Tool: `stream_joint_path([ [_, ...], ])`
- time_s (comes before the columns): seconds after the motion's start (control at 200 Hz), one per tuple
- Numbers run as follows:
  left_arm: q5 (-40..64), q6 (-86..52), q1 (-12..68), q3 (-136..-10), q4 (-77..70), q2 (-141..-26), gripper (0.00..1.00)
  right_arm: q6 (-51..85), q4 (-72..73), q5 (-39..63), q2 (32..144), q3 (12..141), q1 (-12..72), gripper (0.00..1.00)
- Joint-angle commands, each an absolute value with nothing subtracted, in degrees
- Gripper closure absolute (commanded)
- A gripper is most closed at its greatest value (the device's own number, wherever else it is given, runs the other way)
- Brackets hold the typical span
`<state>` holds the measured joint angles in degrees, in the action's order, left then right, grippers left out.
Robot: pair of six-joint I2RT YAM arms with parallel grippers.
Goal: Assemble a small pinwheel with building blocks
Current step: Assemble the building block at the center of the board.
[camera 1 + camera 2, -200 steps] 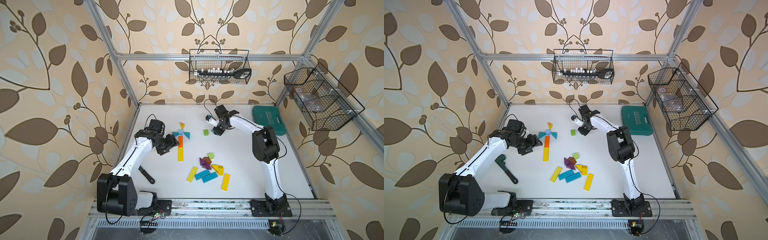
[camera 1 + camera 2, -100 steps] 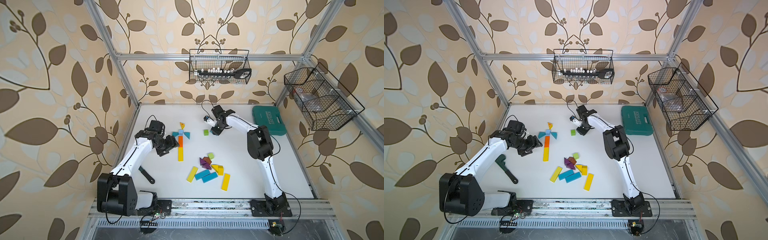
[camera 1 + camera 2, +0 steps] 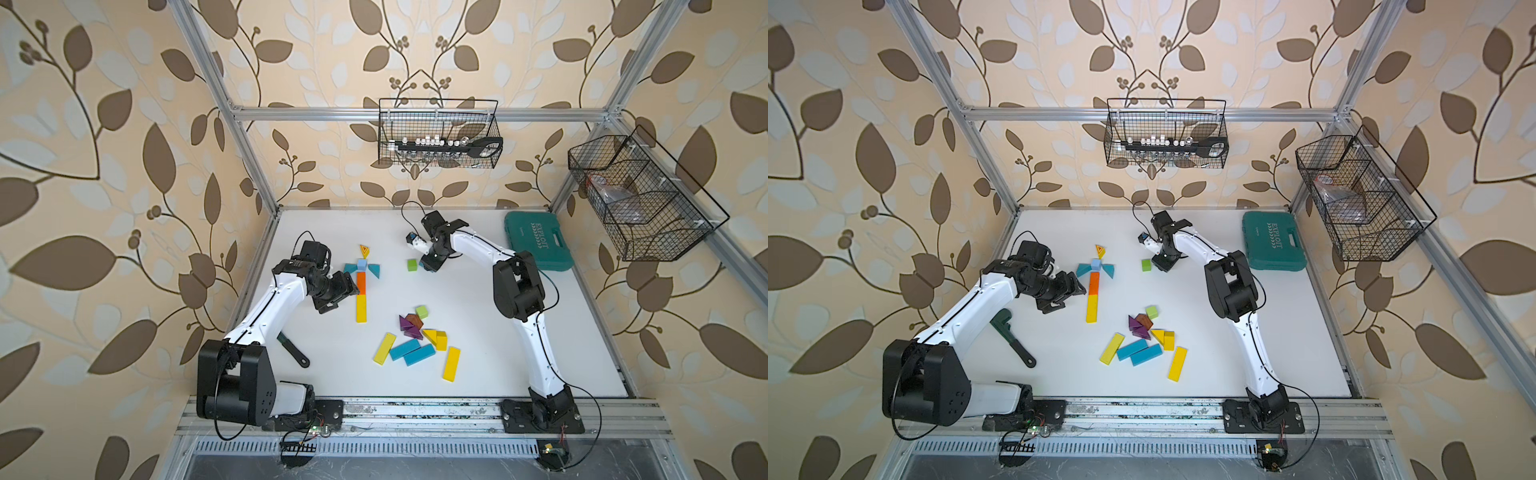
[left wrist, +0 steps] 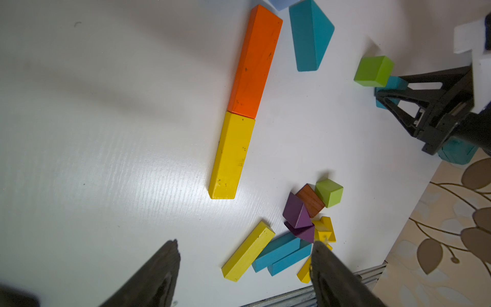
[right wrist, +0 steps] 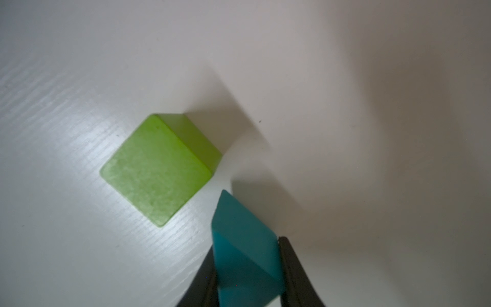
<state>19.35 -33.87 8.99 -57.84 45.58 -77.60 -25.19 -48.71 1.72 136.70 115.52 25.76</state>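
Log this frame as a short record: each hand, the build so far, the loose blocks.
Left hand: open, empty, near the orange bar
Right hand: shut on a teal wedge, beside a green cube
Build: yellow bar and orange bar end to end, light-blue cube, side wedges, yellow wedge
Loose pile: bars, wedges, one green cube

The right gripper (image 3: pixel 429 266), clamped on a teal wedge (image 5: pixel 244 239), is edging closer to the lone green cube (image 3: pixel 412 264). The right arm's elbow (image 3: pixel 517 286) is swinging inward, toward the middle of the table. The left gripper (image 4: pixel 244 243) is spreading its jaws slightly wider.
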Motion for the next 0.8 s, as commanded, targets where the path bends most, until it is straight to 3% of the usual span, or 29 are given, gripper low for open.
stream_joint_path([
  [0.0, 18.9, -32.5, 9.1, -57.9, 46.2, -77.5, 0.20, -25.8, -50.6, 3.1, 138.6, 116.6, 26.0, 0.70],
  [0.44, 18.9, -32.5, 9.1, -57.7, 46.3, -77.6, 0.19, -25.0, -50.8, 4.4, 140.2, 118.5, 26.2, 0.67],
  [0.57, 19.0, -32.5, 9.1, -57.8, 46.3, -77.8, 0.18, -24.5, -50.3, 3.3, 140.1, 118.7, 26.1, 0.54],
  [0.795, 19.0, -32.5, 9.1, -57.8, 46.5, -77.6, 0.17, -22.8, -52.2, 4.0, 138.5, 121.5, 26.0, 0.45],
])
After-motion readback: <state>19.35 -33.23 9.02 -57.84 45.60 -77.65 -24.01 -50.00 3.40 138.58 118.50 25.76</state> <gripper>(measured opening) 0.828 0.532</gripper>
